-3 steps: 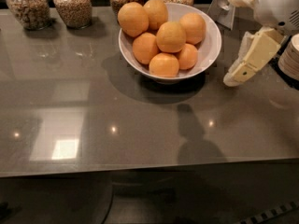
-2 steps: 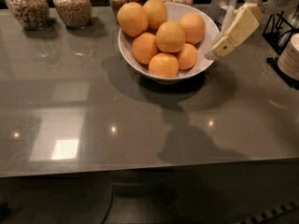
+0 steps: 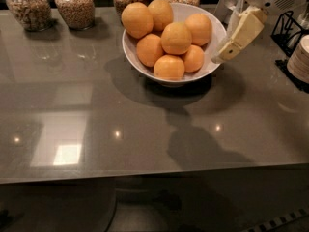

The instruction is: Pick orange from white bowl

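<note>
Just left of the pincer [image 3: 221, 57], the white bowl [image 3: 182, 11] of oranges [image 3: 176, 38].

I saw white bowl [image 3: 215, 30], glossy, upright, at far centre of grey counter [image 3: 145, 129]; seven whole oranges [image 3: 176, 37] heaped inside. Gripper [image 3: 221, 57] hung just beside its right rim.

You are watching the gripper [image 3: 231, 45] hanging just beside the right rim of the white bowl [image 3: 203, 71], slanting down toward it | bowl is sitting on the grey table [image 3: 145, 129], holding seven piled oranges [image 3: 176, 38] | four grain jars [image 3: 75, 6] are standing behind it
</note>
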Robot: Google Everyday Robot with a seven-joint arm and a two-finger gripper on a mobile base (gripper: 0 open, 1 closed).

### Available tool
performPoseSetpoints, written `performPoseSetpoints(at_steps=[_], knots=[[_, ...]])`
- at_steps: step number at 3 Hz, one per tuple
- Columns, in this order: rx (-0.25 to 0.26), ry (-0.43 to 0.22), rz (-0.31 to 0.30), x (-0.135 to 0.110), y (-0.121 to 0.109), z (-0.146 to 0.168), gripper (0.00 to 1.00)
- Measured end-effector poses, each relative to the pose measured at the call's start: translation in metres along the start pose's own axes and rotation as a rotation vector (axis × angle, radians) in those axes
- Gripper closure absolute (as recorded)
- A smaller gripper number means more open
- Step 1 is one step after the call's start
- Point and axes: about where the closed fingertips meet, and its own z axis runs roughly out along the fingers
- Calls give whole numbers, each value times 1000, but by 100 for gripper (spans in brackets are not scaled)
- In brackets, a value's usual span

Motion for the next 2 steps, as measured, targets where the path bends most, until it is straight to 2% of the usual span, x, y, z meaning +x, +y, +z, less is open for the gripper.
performPoseSetpoints(at_steps=[1, 2], knots=[[32, 53, -164, 10, -20, 15, 0], [36, 74, -299, 15, -40, 32, 2]])
